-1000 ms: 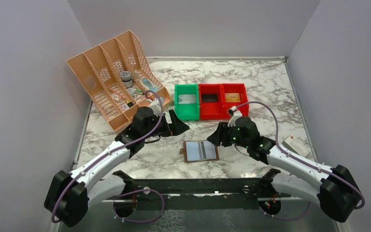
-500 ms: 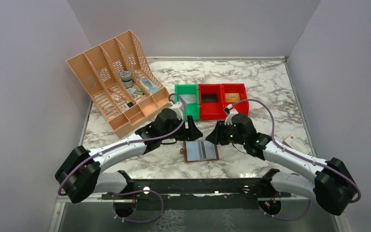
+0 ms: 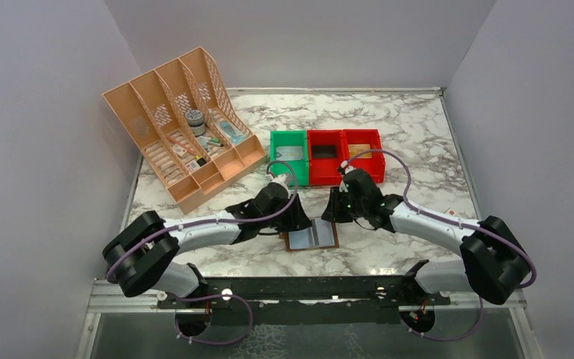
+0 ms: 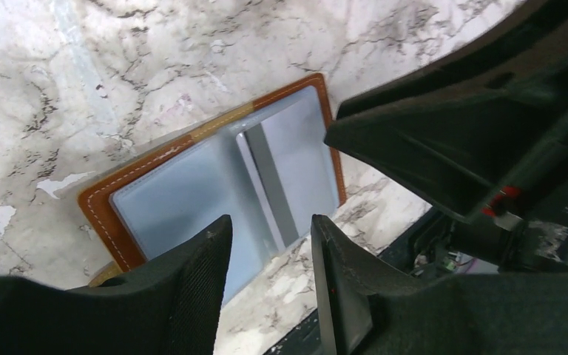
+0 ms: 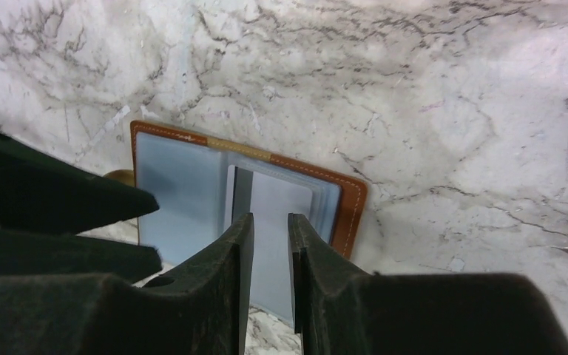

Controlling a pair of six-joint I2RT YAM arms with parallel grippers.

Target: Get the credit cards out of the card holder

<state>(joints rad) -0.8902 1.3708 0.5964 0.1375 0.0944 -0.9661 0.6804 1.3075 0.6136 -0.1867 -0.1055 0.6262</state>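
The card holder (image 3: 312, 234) lies open and flat on the marble near the front edge, brown leather rim around a pale grey-blue lining. It also shows in the left wrist view (image 4: 96, 214) and in the right wrist view (image 5: 351, 207). The credit cards (image 4: 296, 159) sit in its right half, pale grey-blue, one with a darker band (image 5: 242, 194). My left gripper (image 3: 297, 217) is open over the holder's far left part, its jaws (image 4: 270, 222) empty. My right gripper (image 3: 334, 211) hovers over the far right part, its jaws (image 5: 270, 218) narrowly open above the cards with nothing between them.
A tan file organizer (image 3: 183, 123) with small items stands at the back left. A green bin (image 3: 289, 157) and two red bins (image 3: 344, 153) stand just behind the grippers. A white-and-red box (image 3: 454, 213) peeks out behind the right arm. The two grippers are close together.
My left gripper has swung right from near the organizer to the card holder. My right gripper has come down a little over its right half. The card holder has not moved.
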